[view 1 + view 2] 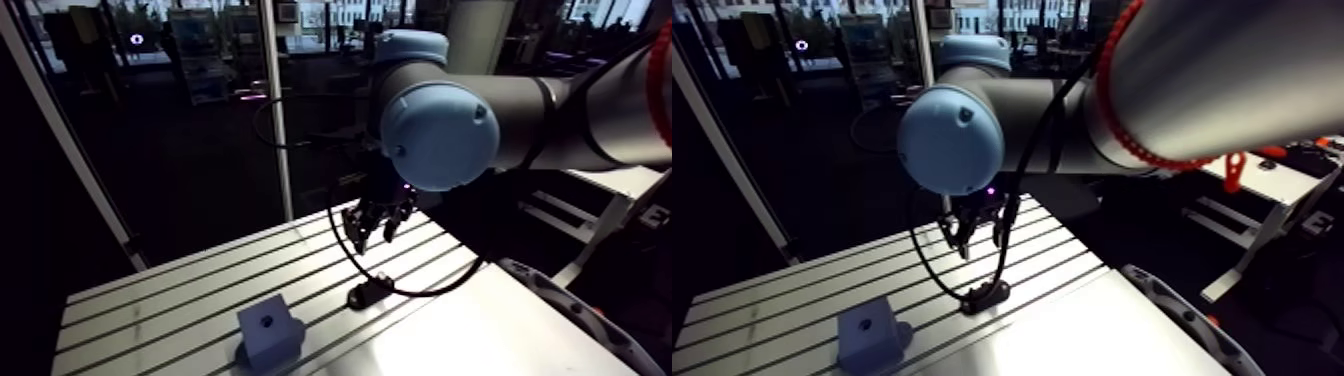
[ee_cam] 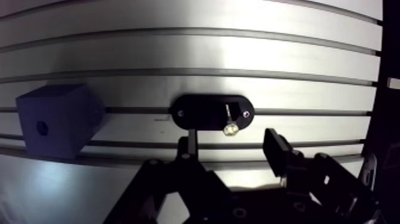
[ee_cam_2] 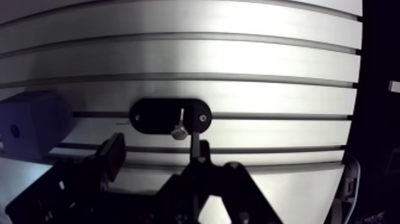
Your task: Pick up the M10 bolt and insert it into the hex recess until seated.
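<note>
A small silvery bolt (image 2: 229, 122) stands in a black oval holder (image 2: 202, 112) that lies on the slotted aluminium table (image 2: 178, 53). Beside the holder sits a dark blue cube (image 2: 56, 119) with a hex recess (image 2: 41, 126) in one face. My gripper (image 2: 232, 146) hovers above the table just short of the holder. It is open, with nothing between its fingers (image 2: 275, 148). In the arm view the gripper (image 1: 377, 225) hangs above the holder (image 1: 367, 293), and the cube (image 1: 268, 330) stands nearer the table's front edge.
A smooth metal plate (image 1: 480, 330) covers the table's front right part. A vertical frame post (image 1: 275, 110) rises behind the table's far edge. A black cable loops from the wrist down to near the holder.
</note>
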You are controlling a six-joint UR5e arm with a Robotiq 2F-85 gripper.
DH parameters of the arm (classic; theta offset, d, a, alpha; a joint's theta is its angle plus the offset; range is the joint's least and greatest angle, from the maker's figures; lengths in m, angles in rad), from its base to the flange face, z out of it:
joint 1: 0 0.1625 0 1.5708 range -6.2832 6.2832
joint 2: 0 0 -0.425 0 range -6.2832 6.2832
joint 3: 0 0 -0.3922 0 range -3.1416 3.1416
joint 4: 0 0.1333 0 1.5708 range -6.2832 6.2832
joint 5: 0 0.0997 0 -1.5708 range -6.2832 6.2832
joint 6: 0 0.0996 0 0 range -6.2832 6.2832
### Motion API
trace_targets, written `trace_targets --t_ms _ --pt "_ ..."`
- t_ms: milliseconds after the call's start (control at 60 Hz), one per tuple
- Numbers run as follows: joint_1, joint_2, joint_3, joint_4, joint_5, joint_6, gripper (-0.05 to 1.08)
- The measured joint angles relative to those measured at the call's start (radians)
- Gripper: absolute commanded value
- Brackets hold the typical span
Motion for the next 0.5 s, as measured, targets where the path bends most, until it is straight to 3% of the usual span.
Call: trace_targets --t_ms 500 --pt "-0.010 0.035 0.010 -0.028 -0.002 -0.030 0.35"
